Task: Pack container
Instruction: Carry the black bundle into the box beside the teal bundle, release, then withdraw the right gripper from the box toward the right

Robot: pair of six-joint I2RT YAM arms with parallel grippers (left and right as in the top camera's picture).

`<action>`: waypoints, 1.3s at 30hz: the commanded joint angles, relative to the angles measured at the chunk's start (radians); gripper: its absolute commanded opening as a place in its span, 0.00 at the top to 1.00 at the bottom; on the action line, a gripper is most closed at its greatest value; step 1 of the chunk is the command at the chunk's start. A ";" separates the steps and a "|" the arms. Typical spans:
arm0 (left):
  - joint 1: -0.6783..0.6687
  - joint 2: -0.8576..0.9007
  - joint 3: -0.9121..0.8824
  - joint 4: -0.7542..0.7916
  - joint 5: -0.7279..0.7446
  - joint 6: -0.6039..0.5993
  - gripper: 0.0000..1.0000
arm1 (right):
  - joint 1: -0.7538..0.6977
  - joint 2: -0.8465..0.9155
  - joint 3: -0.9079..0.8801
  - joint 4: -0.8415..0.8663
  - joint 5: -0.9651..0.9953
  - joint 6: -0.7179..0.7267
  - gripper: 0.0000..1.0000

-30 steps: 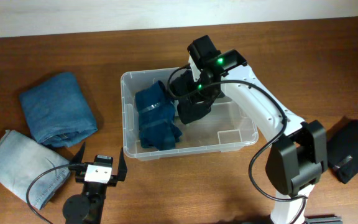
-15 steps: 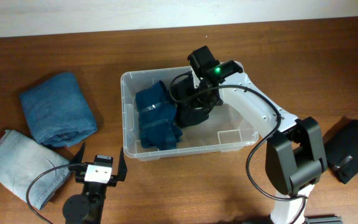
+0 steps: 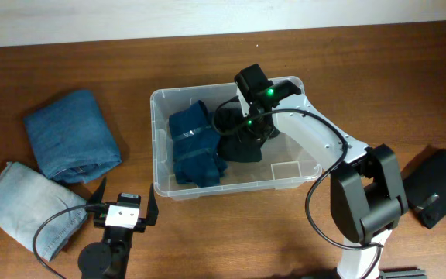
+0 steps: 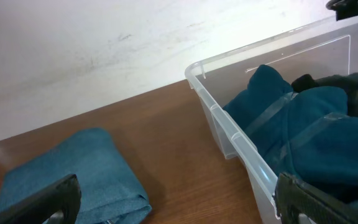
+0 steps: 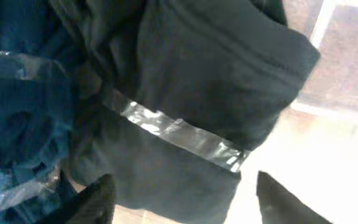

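Note:
The clear container (image 3: 155,147) stands mid-table and holds two taped bundles side by side. A dark blue bundle (image 3: 194,147) lies in its left half, and a black bundle (image 3: 242,146) lies just right of it. My right gripper (image 3: 248,130) hovers inside the bin right over the black bundle. In the right wrist view its gripper (image 5: 185,202) is open, its fingertips (image 5: 98,199) standing wide on either side of the black bundle (image 5: 197,93) without pinching it. My left gripper (image 3: 126,199) rests open and empty near the front edge, left of the bin.
Folded mid-blue jeans (image 3: 72,136) and folded pale jeans (image 3: 29,205) lie on the table's left side. Another black taped bundle (image 3: 438,187) lies at the far right. The bin's right half shows its bare bottom with a small clear moulded rectangle.
My right gripper has sunk lower into the bin with the black bundle and spread its jaws, letting the bundle go. The left arm has not moved.

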 commanded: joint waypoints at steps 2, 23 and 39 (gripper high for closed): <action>-0.004 -0.005 -0.008 0.003 -0.004 0.018 0.01 | -0.014 0.001 0.015 -0.006 0.054 -0.089 0.10; -0.004 -0.005 -0.008 0.003 -0.004 0.018 0.01 | -0.037 0.008 0.185 -0.138 0.061 -0.131 0.96; -0.004 -0.005 -0.008 0.003 -0.004 0.018 0.01 | -0.137 -0.124 0.396 -0.354 0.056 -0.100 0.95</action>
